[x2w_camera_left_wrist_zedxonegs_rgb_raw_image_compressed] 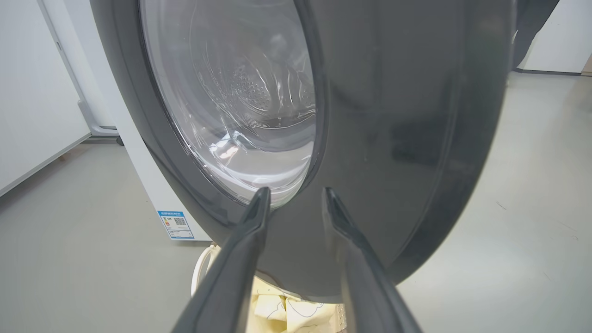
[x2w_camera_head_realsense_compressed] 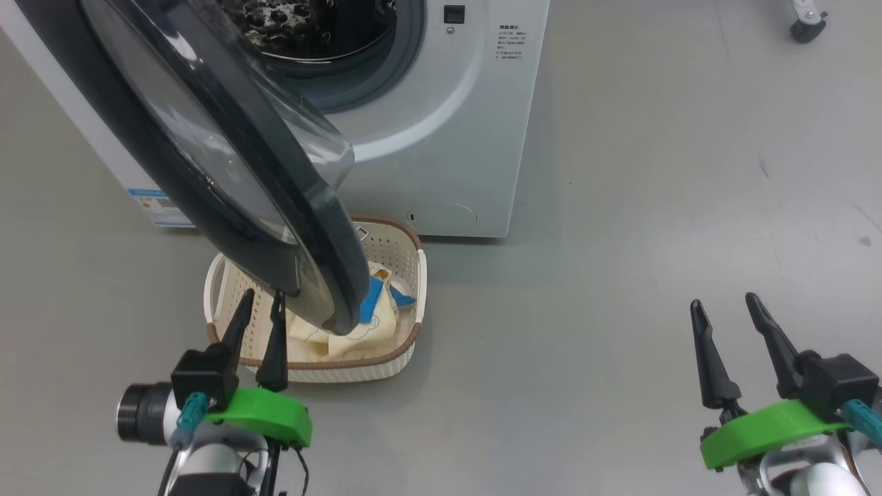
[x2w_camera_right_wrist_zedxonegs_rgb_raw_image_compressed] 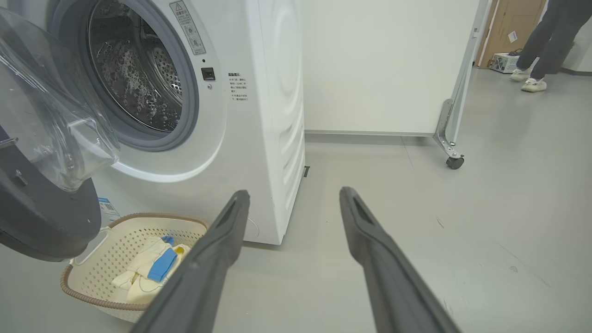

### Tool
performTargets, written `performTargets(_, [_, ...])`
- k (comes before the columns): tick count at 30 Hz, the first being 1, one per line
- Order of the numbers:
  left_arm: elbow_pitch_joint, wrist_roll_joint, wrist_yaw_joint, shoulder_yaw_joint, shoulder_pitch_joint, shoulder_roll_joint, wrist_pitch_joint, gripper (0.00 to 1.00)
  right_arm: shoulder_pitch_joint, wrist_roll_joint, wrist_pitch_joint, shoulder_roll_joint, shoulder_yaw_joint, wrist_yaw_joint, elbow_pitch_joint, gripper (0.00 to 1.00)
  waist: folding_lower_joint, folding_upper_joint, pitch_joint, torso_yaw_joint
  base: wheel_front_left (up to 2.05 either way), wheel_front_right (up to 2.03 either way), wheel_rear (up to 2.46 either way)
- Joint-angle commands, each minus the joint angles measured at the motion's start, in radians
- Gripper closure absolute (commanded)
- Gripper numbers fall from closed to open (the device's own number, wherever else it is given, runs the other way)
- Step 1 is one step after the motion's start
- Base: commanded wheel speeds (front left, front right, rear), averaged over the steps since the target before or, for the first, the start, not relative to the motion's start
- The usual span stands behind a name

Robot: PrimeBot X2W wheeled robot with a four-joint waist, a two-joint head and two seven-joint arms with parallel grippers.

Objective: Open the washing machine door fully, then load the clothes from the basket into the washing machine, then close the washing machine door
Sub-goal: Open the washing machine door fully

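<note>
The washing machine stands with its door swung partly open toward me, over the basket. The clothes, pale yellow with blue patches, lie in the basket, partly hidden by the door's black rim. My left gripper sits at the basket's near left corner, just in front of the door's lower rim. Its fingers stand a little apart with nothing between them. My right gripper hangs open over bare floor far to the right. The right wrist view shows the steel drum, basket and clothes.
A white partition on a caster stands right of the machine, and a person's legs are near a doorway behind it. Grey floor spreads to the right of the machine.
</note>
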Motion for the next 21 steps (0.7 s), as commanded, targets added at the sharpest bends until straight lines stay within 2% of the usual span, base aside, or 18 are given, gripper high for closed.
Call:
performTargets(1, [-0.027, 0.007, -0.002, 0.037, -0.034, 0.016, -0.014, 0.71, -0.020, 0.007, 0.000, -0.008, 0.024, 0.008, -0.035, 0.00, 0.0000, 0.0000, 0.002, -0.001, 0.00, 0.00, 0.00])
performTargets(3, [-0.026, 0.008, -0.003, 0.038, -0.038, 0.016, -0.014, 1.00, -0.022, 0.009, -0.001, -0.008, 0.025, 0.008, -0.034, 0.00, 0.0000, 0.0000, 0.004, -0.002, 0.00, 0.00, 0.00])
performTargets(13, [-0.037, 0.011, 0.001, 0.050, -0.057, 0.017, -0.014, 1.00, -0.027, 0.014, -0.005, -0.008, 0.018, 0.008, -0.029, 0.00, 0.0000, 0.0000, 0.007, 0.000, 0.00, 0.00, 0.00])
performTargets(21, [-0.134, 0.048, 0.069, 0.097, -0.131, 0.045, -0.014, 1.00, -0.028, 0.018, -0.007, -0.008, 0.012, 0.008, -0.021, 0.00, 0.0000, 0.0000, 0.005, 0.007, 0.00, 0.00, 0.00])
